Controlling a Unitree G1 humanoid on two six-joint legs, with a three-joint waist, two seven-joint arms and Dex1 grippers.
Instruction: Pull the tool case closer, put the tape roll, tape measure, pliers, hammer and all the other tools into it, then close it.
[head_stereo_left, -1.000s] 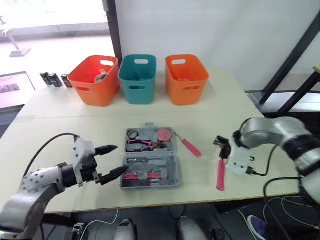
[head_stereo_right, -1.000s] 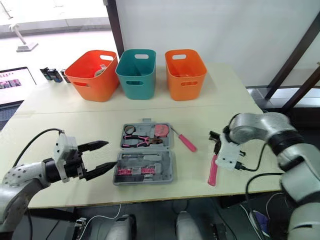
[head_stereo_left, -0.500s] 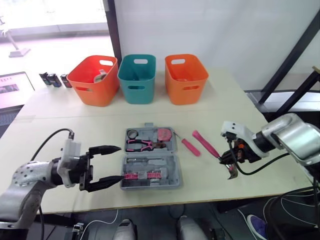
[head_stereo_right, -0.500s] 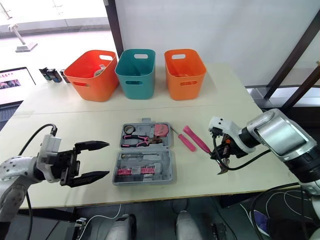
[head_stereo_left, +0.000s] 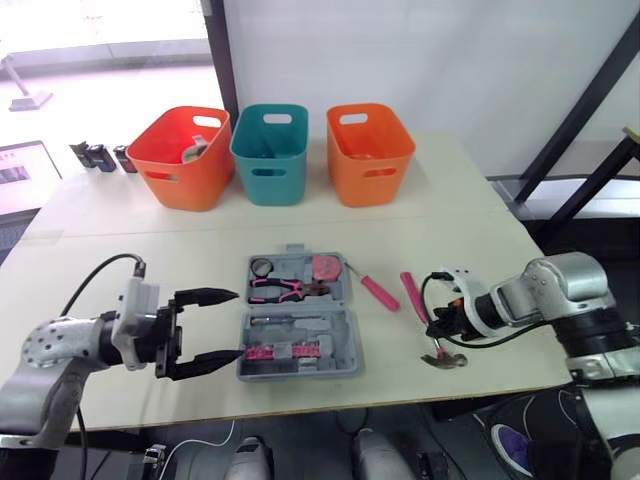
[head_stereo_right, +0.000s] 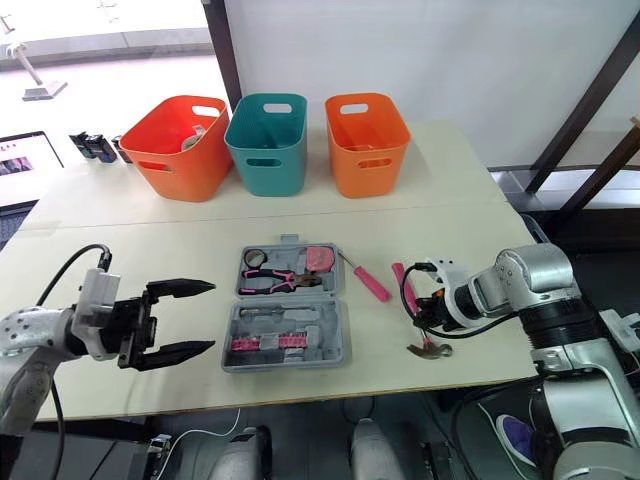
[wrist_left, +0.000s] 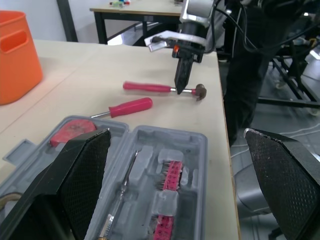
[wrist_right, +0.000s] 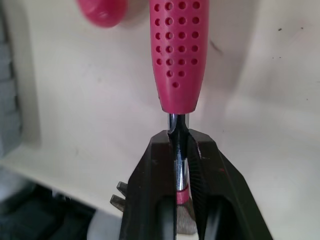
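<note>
- The case (head_stereo_left: 300, 315) lay open at mid-surface, lid half toward 12 o'clock, so both trays faced up for loading.
- Already seated in the lid half were the tape roll (head_stereo_left: 264, 267), pliers (head_stereo_left: 277, 290) and tape measure (head_stereo_left: 325, 268). The near tray held small pink-banded bits.
- The left hand (head_stereo_left: 237, 324) hung at the case's 9 o'clock with fingers spread wide and gripping nothing. It was probably placed to steady the case or shut the lid.
- The right hand (head_stereo_left: 437, 330) worked at the case's 3 o'clock, fingers pressed together on the hammer (head_stereo_left: 413, 297).
- The pinch sat on the steel neck just below the pink grip, near the heavy head, which should limit swing when carried.
- The hammer's grip pointed toward 12 o'clock and its head toward 6, close to the surface (head_stereo_left: 480, 240) edge. Whether it had left the surface could not be told.
- The screwdriver (head_stereo_left: 375, 290) lay loose between case and hammer, not yet packed.
- Three bins (head_stereo_left: 268, 155) stood close together at 12 o'clock.
- Judgement: the hammer was the step in hand; the screwdriver and closing remained.
</note>
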